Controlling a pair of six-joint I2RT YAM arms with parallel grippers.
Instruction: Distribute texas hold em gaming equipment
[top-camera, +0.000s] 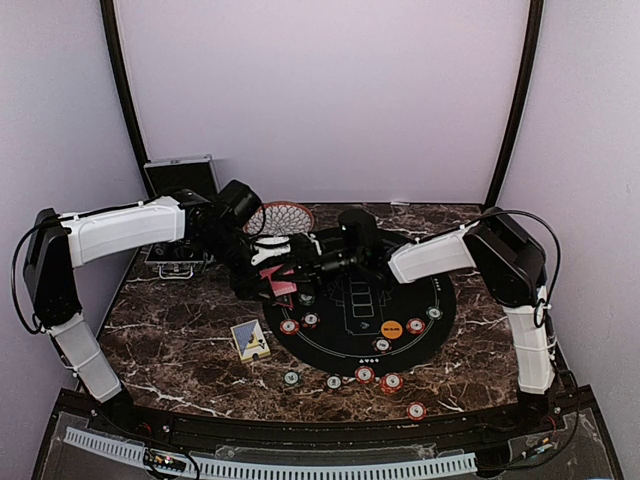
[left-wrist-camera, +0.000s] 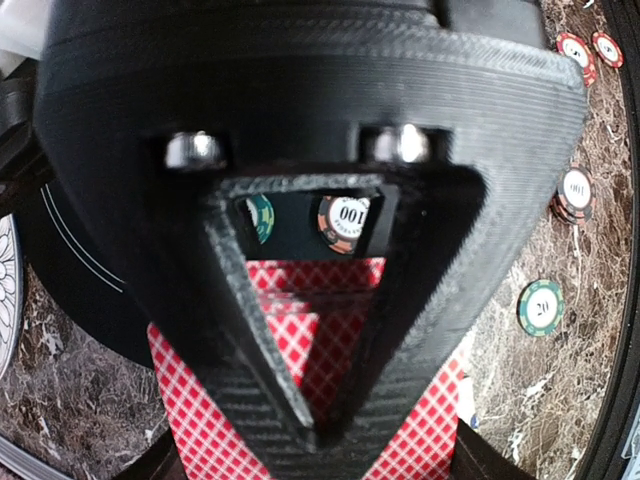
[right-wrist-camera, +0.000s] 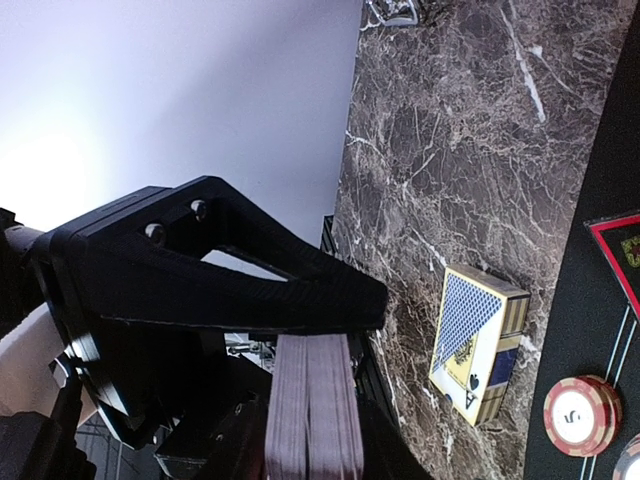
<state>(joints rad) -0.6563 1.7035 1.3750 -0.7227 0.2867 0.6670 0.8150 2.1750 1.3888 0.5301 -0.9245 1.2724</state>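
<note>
A deck of red-backed playing cards (top-camera: 281, 287) hangs above the left edge of the black round mat (top-camera: 345, 338), where both grippers meet. My left gripper (top-camera: 262, 268) grips the deck (left-wrist-camera: 200, 420) by its side edges. My right gripper (top-camera: 292, 266) grips the same stack (right-wrist-camera: 310, 410) across its thickness, and its finger (left-wrist-camera: 300, 100) fills the left wrist view. Striped chips lie on and around the mat, among them one at the mat's left (top-camera: 288, 326), one near its front (top-camera: 365, 374) and one further front right (top-camera: 416, 409). An orange button (top-camera: 391, 327) sits on the mat. The blue button is out of view.
A blue-and-yellow card box (top-camera: 250, 340) lies on the marble left of the mat and shows in the right wrist view (right-wrist-camera: 478, 350). The patterned bowl (top-camera: 280, 215) stands behind the grippers. The silver-edged black case (top-camera: 182, 178) is at the back left. A red-edged marker (right-wrist-camera: 612, 250) sits on the mat.
</note>
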